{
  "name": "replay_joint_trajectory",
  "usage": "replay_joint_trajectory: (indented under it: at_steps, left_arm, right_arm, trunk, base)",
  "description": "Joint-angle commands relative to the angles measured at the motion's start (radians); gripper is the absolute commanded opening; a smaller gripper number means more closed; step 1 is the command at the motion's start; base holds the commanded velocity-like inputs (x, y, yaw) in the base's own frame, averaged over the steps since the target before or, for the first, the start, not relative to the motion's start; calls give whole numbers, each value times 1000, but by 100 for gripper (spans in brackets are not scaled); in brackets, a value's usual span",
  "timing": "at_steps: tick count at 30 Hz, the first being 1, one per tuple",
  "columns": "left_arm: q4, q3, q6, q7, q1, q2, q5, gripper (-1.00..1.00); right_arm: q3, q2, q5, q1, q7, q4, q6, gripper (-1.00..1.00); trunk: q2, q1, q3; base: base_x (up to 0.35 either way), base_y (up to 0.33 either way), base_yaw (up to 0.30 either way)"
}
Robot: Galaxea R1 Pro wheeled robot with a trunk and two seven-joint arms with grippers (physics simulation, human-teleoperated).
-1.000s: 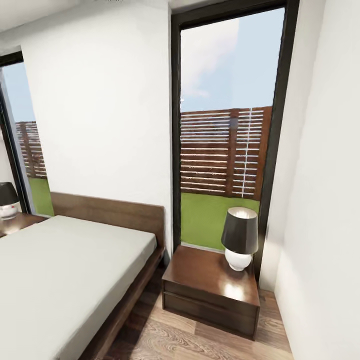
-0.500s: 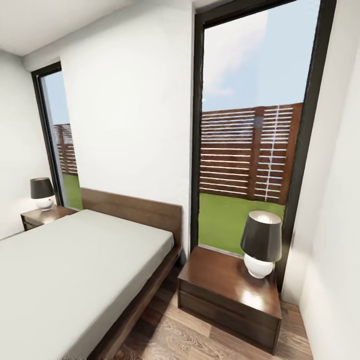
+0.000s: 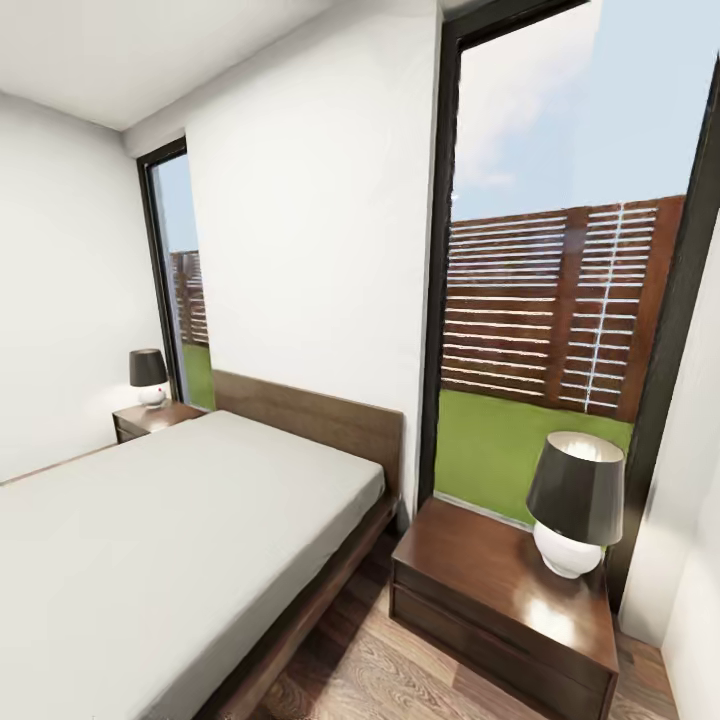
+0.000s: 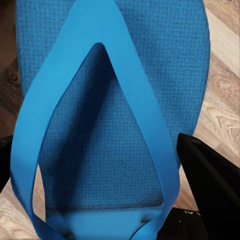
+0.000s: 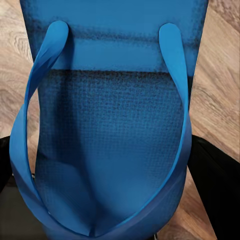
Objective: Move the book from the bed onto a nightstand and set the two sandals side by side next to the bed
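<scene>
Since the earlier frames my head camera has swung leftward, so the whole picture has shifted right and more of the left wall and the second window has come into sight; the furniture itself has not moved.

Head view, left to right: far nightstand (image 3: 150, 418) bearing a small dark-shaded lamp (image 3: 149, 376), beside a narrow dark-framed window (image 3: 180, 300); bed (image 3: 170, 530) with bare light grey mattress and dark wood headboard (image 3: 310, 420) against the white wall; near nightstand (image 3: 490, 590) just beside the bed frame, carrying a larger lamp (image 3: 576, 505) with white base, set before the tall window (image 3: 560, 270) giving onto grass and a slatted fence (image 3: 560, 310). Wood plank floor (image 3: 380, 680) runs between bed and near nightstand.

Left wrist view: my left gripper (image 4: 100, 210) is clamped on one blue sandal (image 4: 115, 125), sole and V-strap facing the camera; one dark finger (image 4: 212, 185) presses the sandal's edge, floor behind.

Right wrist view: my right gripper (image 5: 110, 210) grips the second blue sandal (image 5: 110, 115), strap arching toward the lens, dark fingers (image 5: 215, 185) at both edges.
</scene>
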State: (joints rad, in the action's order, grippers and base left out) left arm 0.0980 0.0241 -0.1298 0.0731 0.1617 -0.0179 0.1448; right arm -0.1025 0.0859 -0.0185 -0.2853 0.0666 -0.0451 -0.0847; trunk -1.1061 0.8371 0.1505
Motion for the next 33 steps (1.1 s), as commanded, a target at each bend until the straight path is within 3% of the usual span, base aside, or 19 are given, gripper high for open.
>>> replay_joint_trajectory:
  at_steps: [1,18,33]
  left_arm:
    - [-1,2,-4,1,1,0,6,-100]
    - [0,2,-4,2,1,-1,6,-100]
    - [-1,2,-5,2,1,-2,4,-100]
  right_arm:
    - [-8,0,-2,0,4,-3,-7,-100]
    - [-8,0,-2,0,4,-3,-7,-100]
    - [-8,0,-3,0,4,-3,-7,-100]
  trunk:
    - [-1,0,1]
    - [-1,0,1]
    - [-1,0,1]
  base:
    - [0,-2,285]
    - [0,-4,281]
    - [0,-91,271]
